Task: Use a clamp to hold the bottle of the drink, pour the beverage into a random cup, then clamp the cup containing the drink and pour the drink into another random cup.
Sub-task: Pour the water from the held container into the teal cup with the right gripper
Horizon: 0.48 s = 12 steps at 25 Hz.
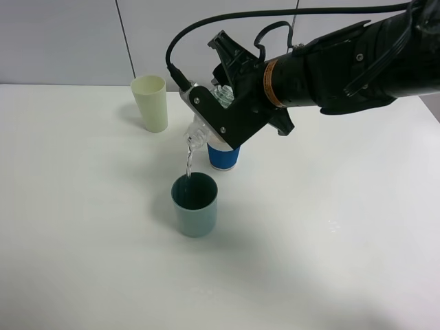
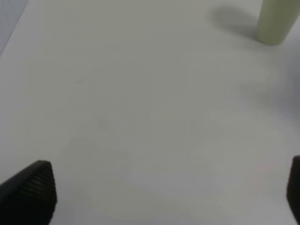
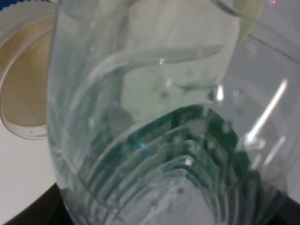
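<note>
Bottle (image 1: 198,132), clear, tilted neck-down in the clamp (image 1: 210,120), jaws pinched on its body, above the table (image 1: 330,261). Left gripper (image 2: 164,190) parked aside, spread wide, empty. Teal cup (image 1: 195,204) directly below takes the thin stream (image 1: 188,161). Advice: hold tilt steady, keep the mouth centred, avoid splashing the rim.

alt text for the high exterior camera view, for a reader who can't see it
A black robot arm's end effector tilts a clear bottle neck-down, pouring a thin stream into a short teal cup on a white table. Behind stand a blue-sleeved white cup, partly hidden by the arm, and a tall pale yellow-green tumbler.
</note>
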Each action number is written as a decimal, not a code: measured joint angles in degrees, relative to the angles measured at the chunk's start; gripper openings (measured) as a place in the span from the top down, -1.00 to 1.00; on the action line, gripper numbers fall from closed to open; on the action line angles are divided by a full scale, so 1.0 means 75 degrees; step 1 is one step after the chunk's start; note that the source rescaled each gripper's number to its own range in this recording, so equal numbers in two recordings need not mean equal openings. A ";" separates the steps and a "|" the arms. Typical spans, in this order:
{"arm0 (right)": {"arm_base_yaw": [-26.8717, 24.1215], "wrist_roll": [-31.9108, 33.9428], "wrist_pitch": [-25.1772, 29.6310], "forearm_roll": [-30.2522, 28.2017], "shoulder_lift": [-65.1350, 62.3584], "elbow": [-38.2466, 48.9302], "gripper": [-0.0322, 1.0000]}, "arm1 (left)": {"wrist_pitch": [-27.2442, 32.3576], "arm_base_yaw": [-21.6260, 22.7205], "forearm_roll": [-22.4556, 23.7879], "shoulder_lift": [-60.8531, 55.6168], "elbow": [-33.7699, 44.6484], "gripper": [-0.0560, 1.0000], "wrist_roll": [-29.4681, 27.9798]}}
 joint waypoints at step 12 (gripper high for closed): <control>0.0000 -0.0312 0.0000 0.0000 0.0000 0.0000 0.90 | 0.0000 0.0000 0.0000 0.0000 0.0000 -1.00 0.0000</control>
